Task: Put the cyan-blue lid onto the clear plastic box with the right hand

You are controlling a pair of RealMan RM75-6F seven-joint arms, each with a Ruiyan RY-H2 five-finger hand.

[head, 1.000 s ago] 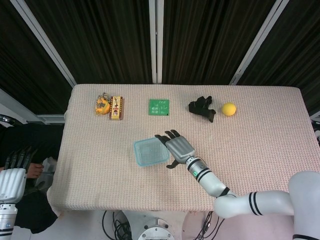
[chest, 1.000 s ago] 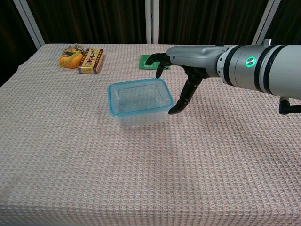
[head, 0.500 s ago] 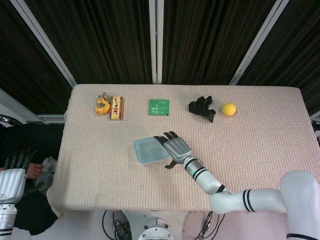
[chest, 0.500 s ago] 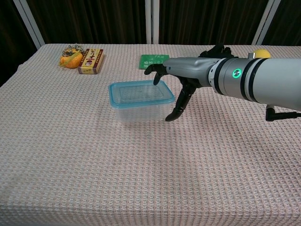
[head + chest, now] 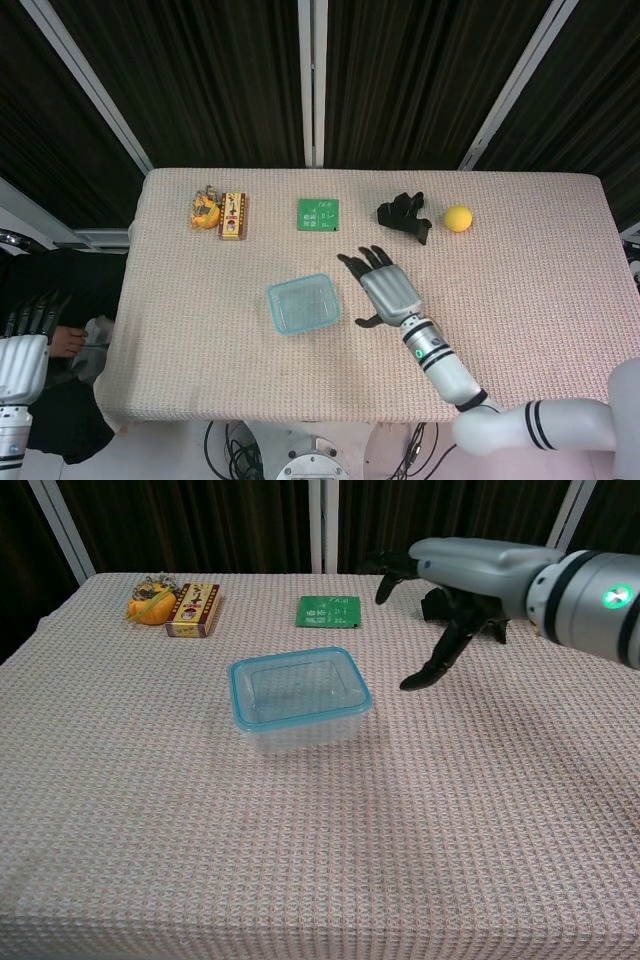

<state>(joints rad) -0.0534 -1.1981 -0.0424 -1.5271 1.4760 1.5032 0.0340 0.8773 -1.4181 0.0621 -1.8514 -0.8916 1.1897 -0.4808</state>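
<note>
Covering the table (image 5: 150,860), pinkish waffle-weave cloth, dark curtains (image 5: 200,80) behind; right robot hand (image 5: 450,610) spread, empty.

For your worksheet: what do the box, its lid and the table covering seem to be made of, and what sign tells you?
Box: clear plastic, likely; the cloth shows through its walls.
Lid: cyan-blue rim with a see-through panel, probably smooth plastic with a slight sheen.
Table covering: woven fabric, matte pinkish-beige; a regular waffle-like texture shows across it.
</note>
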